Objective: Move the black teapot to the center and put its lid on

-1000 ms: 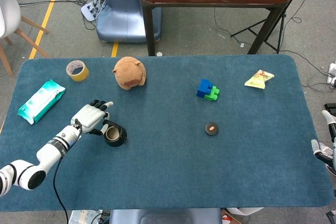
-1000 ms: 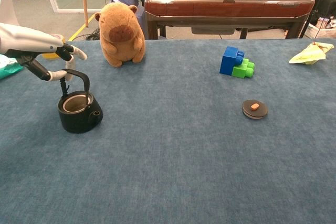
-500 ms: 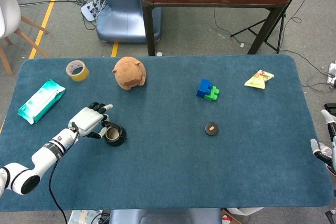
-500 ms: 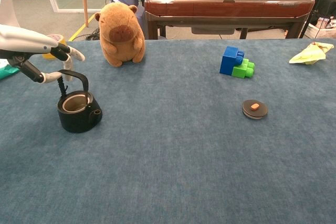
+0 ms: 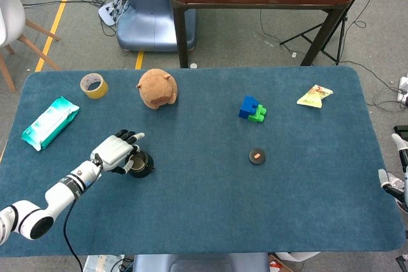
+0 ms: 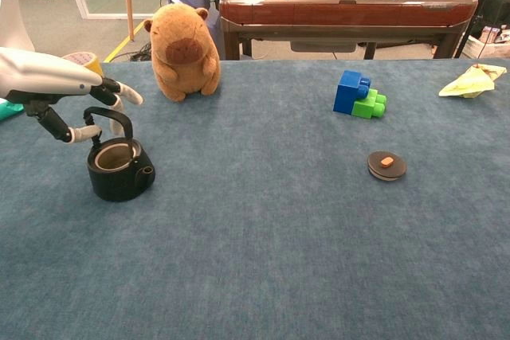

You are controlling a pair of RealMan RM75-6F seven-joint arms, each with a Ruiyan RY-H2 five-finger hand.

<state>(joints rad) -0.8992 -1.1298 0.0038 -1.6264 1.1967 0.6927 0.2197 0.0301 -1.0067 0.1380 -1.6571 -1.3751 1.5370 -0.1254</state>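
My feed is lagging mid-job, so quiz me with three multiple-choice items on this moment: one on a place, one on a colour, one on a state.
1. Where is the lid?
A. On the teapot
B. On the cloth, right of the teapot
C. In the left hand

2. What colours are the toy bricks?
A. Blue and green
B. Red and yellow
C. Black and white

3. What is the teapot's state?
A. Tipped over
B. Lifted
C. Upright on the table, open on top

Answers:
1. B, it lies alone on the cloth.
2. A, both views show it.
3. C, its mouth shows, with the left hand at its handle.
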